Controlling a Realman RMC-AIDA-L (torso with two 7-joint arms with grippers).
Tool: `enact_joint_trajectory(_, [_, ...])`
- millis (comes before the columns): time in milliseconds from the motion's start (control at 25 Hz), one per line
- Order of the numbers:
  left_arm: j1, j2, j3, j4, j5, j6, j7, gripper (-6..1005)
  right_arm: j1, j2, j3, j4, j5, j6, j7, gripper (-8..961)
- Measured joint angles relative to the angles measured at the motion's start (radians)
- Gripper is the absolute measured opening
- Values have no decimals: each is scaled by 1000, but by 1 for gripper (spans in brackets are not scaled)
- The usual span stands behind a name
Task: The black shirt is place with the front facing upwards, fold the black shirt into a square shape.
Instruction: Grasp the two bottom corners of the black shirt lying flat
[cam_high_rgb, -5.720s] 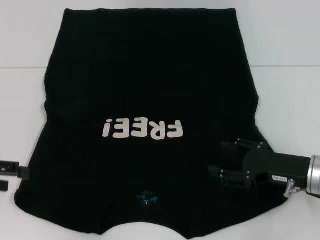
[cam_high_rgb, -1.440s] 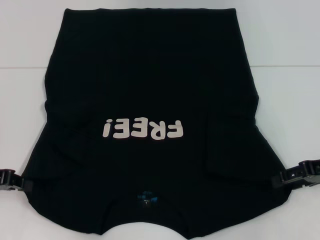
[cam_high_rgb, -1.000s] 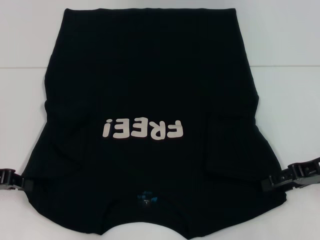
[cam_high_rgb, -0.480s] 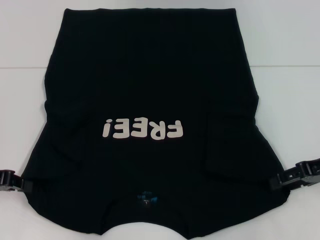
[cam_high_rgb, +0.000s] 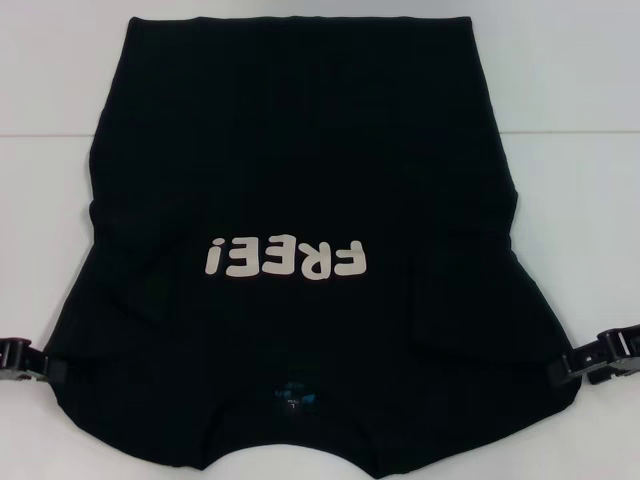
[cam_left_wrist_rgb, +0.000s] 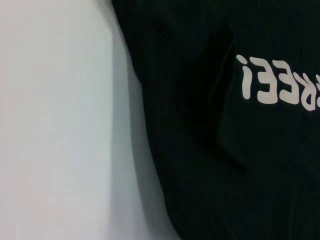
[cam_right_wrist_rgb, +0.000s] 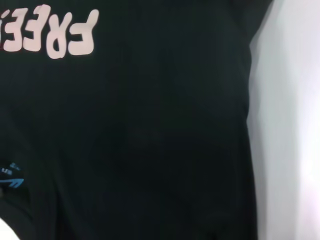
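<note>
Matt black cloth is shown for the black shirt (cam_high_rgb: 300, 180), with smooth cream lettering (cam_high_rgb: 285, 259) printed on it; beneath the shirt, a smooth white table (cam_high_rgb: 580, 200) is seen.

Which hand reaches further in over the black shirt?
The right hand: its tip overlaps the black cotton "FREE!" T-shirt at its right edge. The left hand grips just the shirt's left edge.
</note>
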Motion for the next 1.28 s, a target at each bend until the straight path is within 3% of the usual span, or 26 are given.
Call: enact_joint_trajectory(1280, [0,2,0,0,0,0,0,24,26,20,-18,11,-1,-22,-18,759])
